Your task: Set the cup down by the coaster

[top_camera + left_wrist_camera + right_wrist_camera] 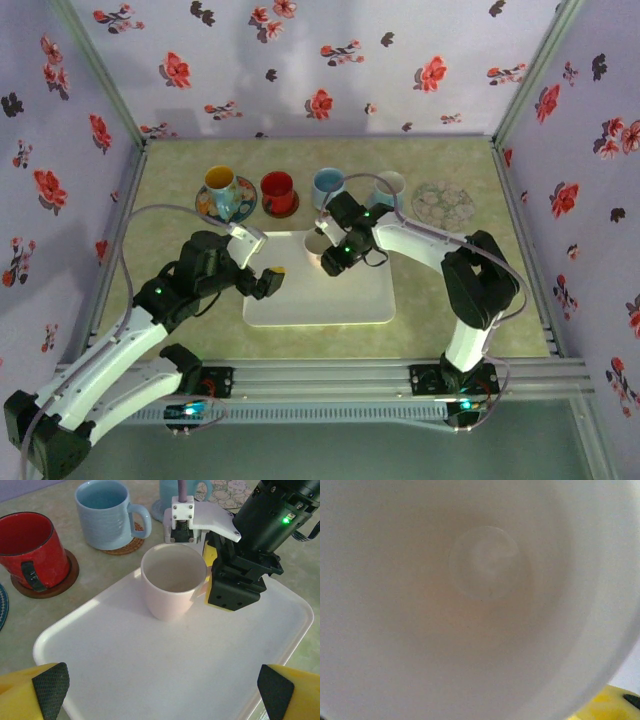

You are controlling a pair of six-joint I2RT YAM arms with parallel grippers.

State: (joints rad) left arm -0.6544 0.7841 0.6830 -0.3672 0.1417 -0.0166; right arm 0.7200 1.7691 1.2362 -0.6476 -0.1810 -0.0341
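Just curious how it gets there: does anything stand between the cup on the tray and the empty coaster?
The right gripper is at the cup. A pale mug stands just left of the empty coaster, close to the straight path; the cup may need to pass in front of it.

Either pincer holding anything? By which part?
Left pincer: open, empty. Right pincer: at the handle side of the pale cup, on the tray; firm grip cannot be told.

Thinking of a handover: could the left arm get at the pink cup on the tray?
Probably yes: the left gripper is open, with bare tray between it and the cup. The right gripper crowds only the handle side.
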